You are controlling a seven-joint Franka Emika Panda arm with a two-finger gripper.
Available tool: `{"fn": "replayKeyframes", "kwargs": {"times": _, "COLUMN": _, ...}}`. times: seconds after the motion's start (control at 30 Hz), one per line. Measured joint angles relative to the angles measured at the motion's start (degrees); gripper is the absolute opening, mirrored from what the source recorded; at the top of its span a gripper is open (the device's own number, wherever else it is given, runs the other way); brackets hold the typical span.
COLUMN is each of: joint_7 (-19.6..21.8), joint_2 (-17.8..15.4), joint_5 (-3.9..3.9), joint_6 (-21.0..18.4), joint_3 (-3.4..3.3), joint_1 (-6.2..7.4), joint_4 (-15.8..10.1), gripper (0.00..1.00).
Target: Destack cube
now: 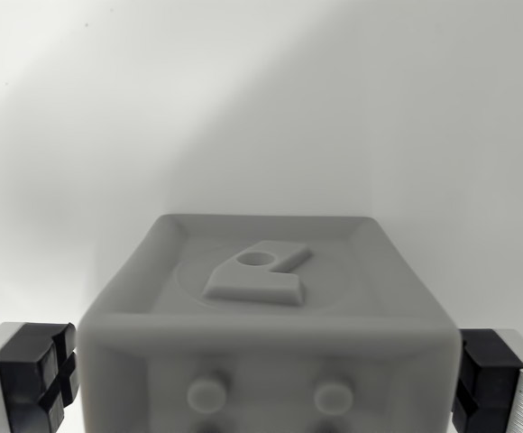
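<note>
Wrist view | grey cube (266,334) sits between claw (266,379) fingers (36,374) | claw spread wide, contact unclear

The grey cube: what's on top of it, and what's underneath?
On the grey cube sits a raised shape with a round hole. Whatever lies beneath is out of sight, cut off by the frame.

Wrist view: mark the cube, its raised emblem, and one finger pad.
cube (270,338), wrist view, top front edge
raised emblem (260,272), wrist view, middle of emblem
finger pad (34,374), wrist view, left pad's black face
</note>
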Motion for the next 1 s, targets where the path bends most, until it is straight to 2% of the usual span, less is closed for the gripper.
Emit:
{"fn": "replayKeyframes", "kwargs": {"times": 0.3, "joint_7": 0.02, "joint_2": -0.92, "joint_5": 0.00, "joint_6": -0.53, "joint_3": -0.16, "joint_1": 0.16, "joint_4": -0.23, "gripper": 1.00}}
{"fn": "replayKeyframes", "kwargs": {"times": 0.6, "joint_7": 0.24, "joint_2": -4.66, "joint_5": -0.23, "joint_6": -3.26, "joint_3": -1.21, "joint_1": 1.12, "joint_4": -1.13, "gripper": 1.00}}
{"fn": "replayKeyframes", "kwargs": {"times": 0.8, "joint_7": 0.74, "joint_2": -7.83, "joint_5": -0.90, "joint_6": -5.70, "joint_3": -2.15, "joint_1": 1.89, "joint_4": -1.90, "gripper": 1.00}}
{"fn": "replayKeyframes", "kwargs": {"times": 1.0, "joint_7": 1.67, "joint_2": -11.83, "joint_5": -2.21, "joint_6": -8.93, "joint_3": -3.13, "joint_1": 2.58, "joint_4": -2.55, "gripper": 1.00}}
